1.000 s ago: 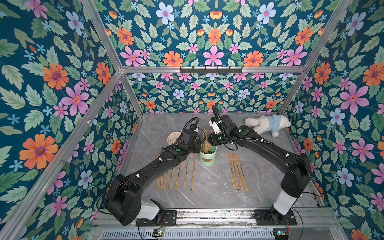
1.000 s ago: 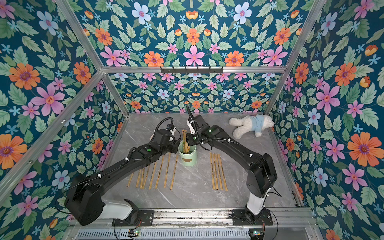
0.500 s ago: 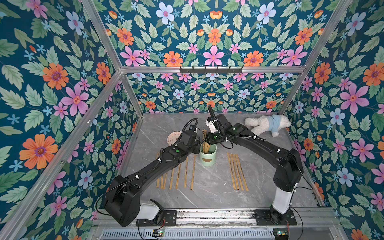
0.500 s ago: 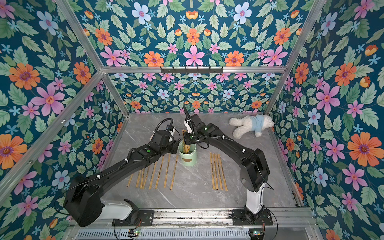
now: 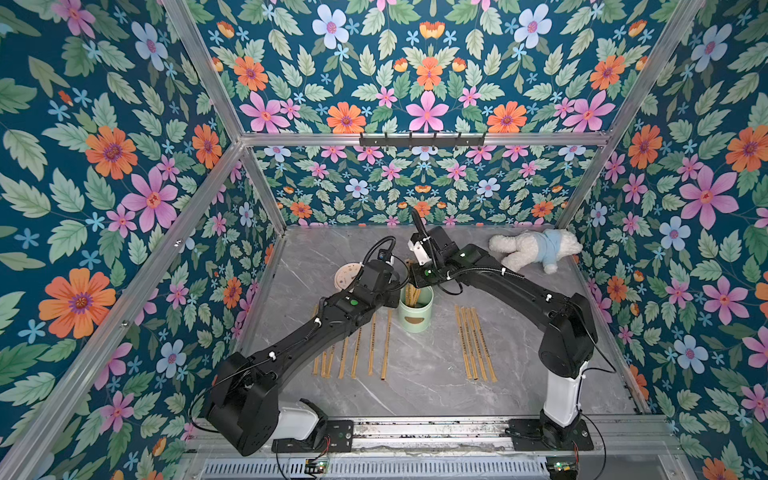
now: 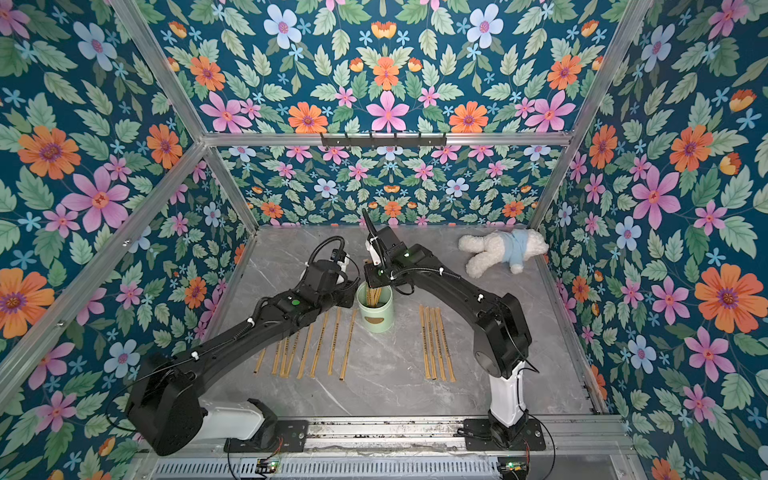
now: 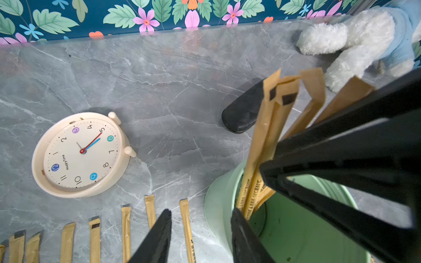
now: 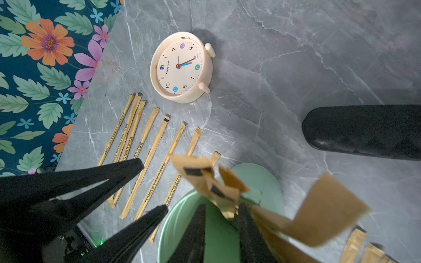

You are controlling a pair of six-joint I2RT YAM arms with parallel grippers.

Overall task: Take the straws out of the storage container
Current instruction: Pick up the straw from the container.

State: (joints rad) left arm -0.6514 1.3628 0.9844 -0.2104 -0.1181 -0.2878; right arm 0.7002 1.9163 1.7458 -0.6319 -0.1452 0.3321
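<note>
The storage container (image 5: 415,318) (image 6: 376,318), a mint-green canister, stands upright mid-table with a few tan straws (image 5: 412,295) (image 7: 268,127) leaning in it. My left gripper (image 7: 201,213) is open beside the container's rim (image 7: 218,205), with both fingers outside. My right gripper (image 8: 222,207) is above the container's mouth. It is open, with the straw tops (image 8: 205,180) between its fingers and leaning on one of them. Several straws (image 5: 357,349) lie in a row left of the container, and others (image 5: 473,340) to its right.
A cream round clock (image 5: 347,276) (image 8: 182,66) lies flat behind the left row. A white plush toy in blue (image 5: 536,249) lies at the back right. A black oblong object (image 7: 241,116) (image 8: 364,132) rests on the table behind the container. Floral walls enclose the table.
My right wrist has shifted a little to the left and settled over the container's mouth. The left arm and the container have stayed put.
</note>
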